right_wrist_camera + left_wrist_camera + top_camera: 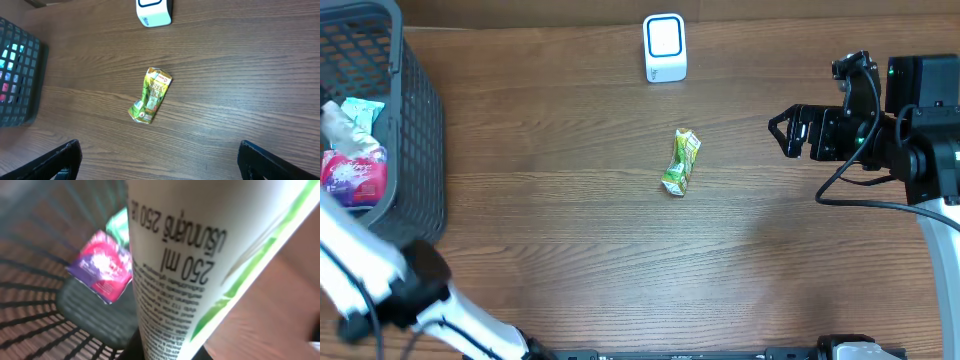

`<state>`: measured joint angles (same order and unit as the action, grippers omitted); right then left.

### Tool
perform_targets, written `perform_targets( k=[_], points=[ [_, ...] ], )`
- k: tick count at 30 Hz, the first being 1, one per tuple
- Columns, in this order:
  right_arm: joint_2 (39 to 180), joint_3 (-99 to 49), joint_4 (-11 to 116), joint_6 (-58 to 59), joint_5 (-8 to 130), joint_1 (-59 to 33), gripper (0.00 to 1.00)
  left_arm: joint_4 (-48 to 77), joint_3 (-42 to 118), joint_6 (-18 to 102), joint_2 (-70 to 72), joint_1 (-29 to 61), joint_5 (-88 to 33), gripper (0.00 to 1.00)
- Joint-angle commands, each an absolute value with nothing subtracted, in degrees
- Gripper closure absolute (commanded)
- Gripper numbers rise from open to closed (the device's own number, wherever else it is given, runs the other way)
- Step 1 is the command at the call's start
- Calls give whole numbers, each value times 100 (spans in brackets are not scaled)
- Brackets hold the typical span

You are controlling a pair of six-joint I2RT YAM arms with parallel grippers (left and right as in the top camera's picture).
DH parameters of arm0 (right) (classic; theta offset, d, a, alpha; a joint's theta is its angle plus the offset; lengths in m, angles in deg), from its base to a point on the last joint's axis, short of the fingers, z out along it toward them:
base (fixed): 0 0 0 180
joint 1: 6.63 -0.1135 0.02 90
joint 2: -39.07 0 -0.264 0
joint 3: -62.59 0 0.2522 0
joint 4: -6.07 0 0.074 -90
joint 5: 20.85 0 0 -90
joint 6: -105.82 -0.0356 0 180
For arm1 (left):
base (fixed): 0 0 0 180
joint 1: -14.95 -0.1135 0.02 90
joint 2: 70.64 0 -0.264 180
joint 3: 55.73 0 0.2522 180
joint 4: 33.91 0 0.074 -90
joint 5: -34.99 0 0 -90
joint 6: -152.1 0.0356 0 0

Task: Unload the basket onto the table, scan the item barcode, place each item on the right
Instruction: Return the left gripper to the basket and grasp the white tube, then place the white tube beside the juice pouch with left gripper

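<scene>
Two arms, one table, six items listed.

1. Left gripper: at the far left, raised above the basket, with the white left arm reaching in from the near left corner. Its fingers are pressed together on the white pack, which fills the wrist view so closely that the fingers themselves are hidden.
2. White pack: white surface with a green stripe along one edge and dark print that includes "250 ml", seen upside down. It slants across the wrist view, above the basket floor.
3. Basket: dark mesh, at the far left corner of the table. A pink and purple packet lies on its floor, with a green packet just beyond it.
4. Green pouch: crumpled, lying flat on the bare wood near the middle of the table, well apart from both grippers and the basket. Its long side runs roughly near to far.
5. Scanner: a small white block with a blue-outlined face, standing at the far edge, beyond the green pouch and apart from it.
6. Right gripper: at the right side, fingers spread wide and empty — in its wrist view the two dark fingertips sit at the lower corners. The green pouch and the scanner lie on the table between and beyond them.
</scene>
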<state>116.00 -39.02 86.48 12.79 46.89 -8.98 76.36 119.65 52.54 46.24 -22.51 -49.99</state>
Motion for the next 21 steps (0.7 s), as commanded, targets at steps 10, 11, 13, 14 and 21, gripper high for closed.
perform_targets(
  k=[10, 11, 13, 14, 21],
  points=[
    [11571, -4038, 8639, 1258, 4654, -924, 0, 7667, 11119, 5041, 3809, 368, -4431, 96],
    [11571, -4038, 8644, 1258, 4652, -924, 0, 7667, 10800, 4958, 3809, 689, -4623, 96],
    [11571, -4038, 8637, 1258, 4654, -924, 0, 7647, 10070, 4561, 3811, 1292, -5026, 96],
    [11571, -4038, 8631, 1258, 4654, -924, 0, 7597, 9716, 4366, 3811, 1529, -5190, 96],
    [11571, -4038, 8596, 1260, 4654, -924, 0, 5459, 6411, 2998, 3811, 3305, -5690, 96]
  ],
)
